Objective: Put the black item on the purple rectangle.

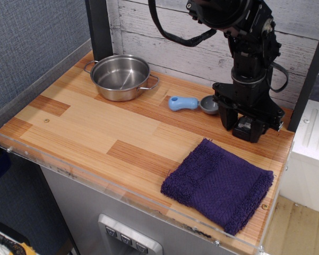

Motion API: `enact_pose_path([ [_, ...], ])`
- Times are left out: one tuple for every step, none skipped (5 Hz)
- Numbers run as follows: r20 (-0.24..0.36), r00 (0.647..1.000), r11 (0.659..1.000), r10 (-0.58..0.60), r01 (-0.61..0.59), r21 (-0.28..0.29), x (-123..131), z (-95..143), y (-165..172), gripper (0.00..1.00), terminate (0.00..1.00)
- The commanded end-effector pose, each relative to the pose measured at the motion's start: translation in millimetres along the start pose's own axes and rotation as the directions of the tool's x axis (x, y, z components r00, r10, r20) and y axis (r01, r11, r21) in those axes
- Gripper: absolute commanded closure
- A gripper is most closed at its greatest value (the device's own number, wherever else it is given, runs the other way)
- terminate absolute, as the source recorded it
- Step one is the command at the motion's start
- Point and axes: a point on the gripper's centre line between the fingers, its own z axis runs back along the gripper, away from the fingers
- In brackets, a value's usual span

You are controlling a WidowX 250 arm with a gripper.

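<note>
Just beyond the far edge of the purple towel [218,183], toward the plank wall, the black bottle [244,128] lies on the wooden table [95,133], apart from the cloth. The gripper [246,124] stands low over it, one finger [227,116] on either side; whether the jaws have clenched on the bottle or merely bracket it cannot be told from this view. Beyond the towel's left half sits the blue-handled scoop [192,103], and farther left of the towel a steel pot [120,77].
</note>
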Motion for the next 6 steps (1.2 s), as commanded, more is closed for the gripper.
enact_pose_path([
  [0.047, 0.999, 1.0, -0.006, 0.005, 0.013, 5.9, 18.5, -0.7, 1.0, 0.0],
  [0.059, 0.998, 1.0, -0.001, 0.001, 0.006, 4.3, 27.8, -2.1, 1.0, 0.0],
  [0.092, 0.996, 1.0, -0.009, 0.008, 0.005, 5.2, 45.4, -2.9, 1.0, 0.0],
  [0.12, 0.993, 1.0, -0.013, 0.012, 0.006, 5.4, 64.3, -2.3, 1.0, 0.0],
  [0.16, 0.987, 1.0, -0.02, 0.02, 0.007, 0.0, 88.9, -6.1, 1.0, 0.0],
  [0.166, 0.986, 0.999, -0.031, 0.032, -0.001, -14.4, 100.7, -10.3, 1.0, 0.0],
])
